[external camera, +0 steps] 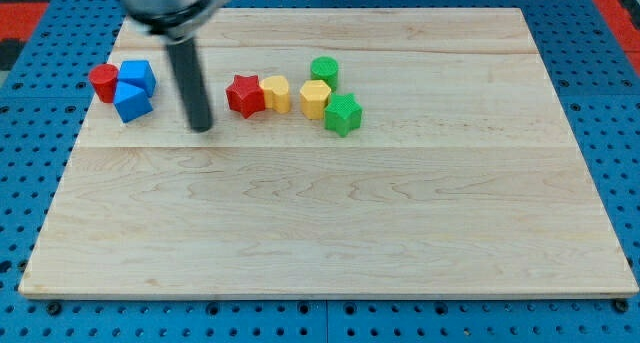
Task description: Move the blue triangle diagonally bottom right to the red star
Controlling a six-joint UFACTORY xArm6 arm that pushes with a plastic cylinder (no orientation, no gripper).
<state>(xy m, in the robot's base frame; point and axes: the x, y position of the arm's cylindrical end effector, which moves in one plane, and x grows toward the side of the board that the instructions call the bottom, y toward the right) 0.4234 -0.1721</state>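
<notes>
The red star [244,95] lies on the wooden board [330,223] left of the top middle. Two blue blocks sit at the view's upper left: one [132,101] lower, one [139,77] just above it. I cannot tell which is the triangle. My tip [202,125] rests on the board between the blue blocks and the red star, slightly below both, touching neither.
A red cylinder [102,82] touches the blue blocks on their left. A yellow block [275,92] touches the star's right side. Another yellow block [315,99], a green cylinder [324,70] and a green block [343,114] cluster further right.
</notes>
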